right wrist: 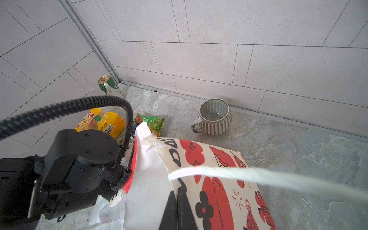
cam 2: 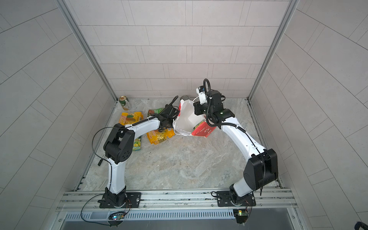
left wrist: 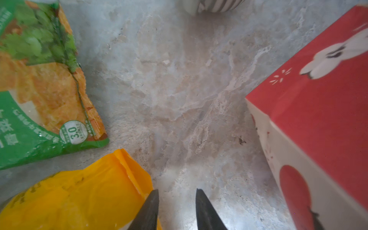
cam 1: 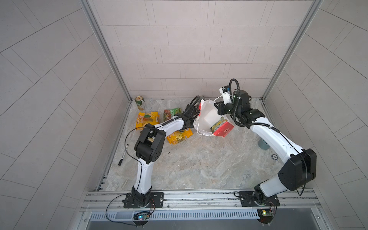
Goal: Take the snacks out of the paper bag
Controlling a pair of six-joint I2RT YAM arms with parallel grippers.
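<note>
Right gripper (right wrist: 177,209) is clamped on the rim of the paper bag (cam 1: 206,117). Its fingers are pressed together with the paper wall pinched between them, plain white inside on one face and the printed outside on the other. The bag sits toward the back of the table (cam 1: 199,163), a bit right of the middle, tipped so its mouth gapes at the top cameras. Looks-wise it's white inside with a red side panel, and the front has red cartoon shapes and fat black lettering. The rim looks ragged and crumpled on the right wrist cam, and a white cord handle (right wrist: 258,175) stretches across that view, pretty blurry. One packet with greenish-yellow print (cam 1: 218,123) is still down inside the bag, against the red panel. Left gripper (left wrist: 177,199) hangs low over bare table just beside the bag's red side, fingers a little apart with nothing between them. One tip sits right by the edge of a yellow-orange packet (left wrist: 79,195). The rest of the snacks lie flat and glossy on the table left of the bag. There's a green chip packet (cam 1: 172,113), a second yellow-orange packet (cam 1: 147,119) and a green-yellow packet (cam 2: 137,144) half hidden under the left arm's elbow. A ribbed mug (right wrist: 215,117) stands behind the bag, and a drink can (cam 1: 140,103) is in the far left corner.
</note>
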